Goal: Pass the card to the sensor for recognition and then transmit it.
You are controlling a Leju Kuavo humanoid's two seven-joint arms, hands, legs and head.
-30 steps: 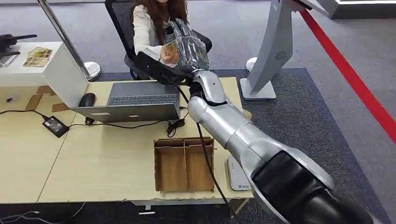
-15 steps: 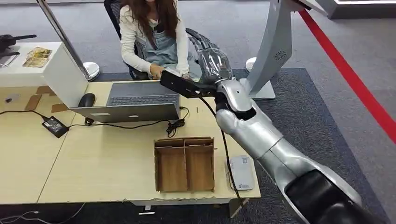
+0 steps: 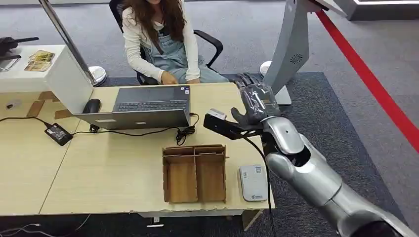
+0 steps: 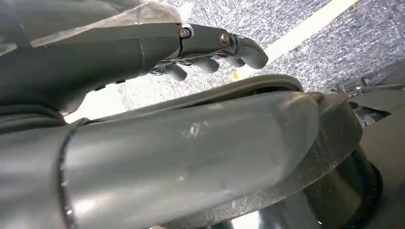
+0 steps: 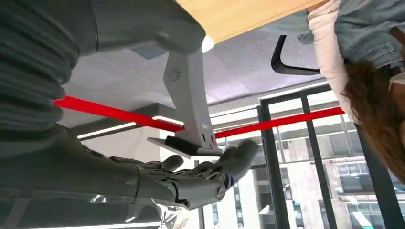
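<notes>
My right hand [image 3: 254,101] hovers above the table's far right edge with its fingers spread and nothing in it. The right wrist view shows the same hand [image 5: 200,179] empty against the windows and the kiosk stand. The white card sensor [image 3: 253,181] lies flat on the table's near right corner, well below and nearer than the hand. A person [image 3: 163,39] sits behind the laptop [image 3: 148,106], hands resting near the table's far edge. My left hand [image 4: 205,43] hangs beside my body with its fingers stretched out, holding nothing.
A wooden two-compartment box [image 3: 194,173] stands just left of the sensor. A mouse [image 3: 92,105], a power adapter [image 3: 58,133] and cables lie on the table [image 3: 108,173]. A grey kiosk stand [image 3: 289,54] rises right of the table.
A second ago my right hand held the card up to the person, who was touching it. The arm has since pulled back, down and to the right, empty. The person has settled back in the chair.
</notes>
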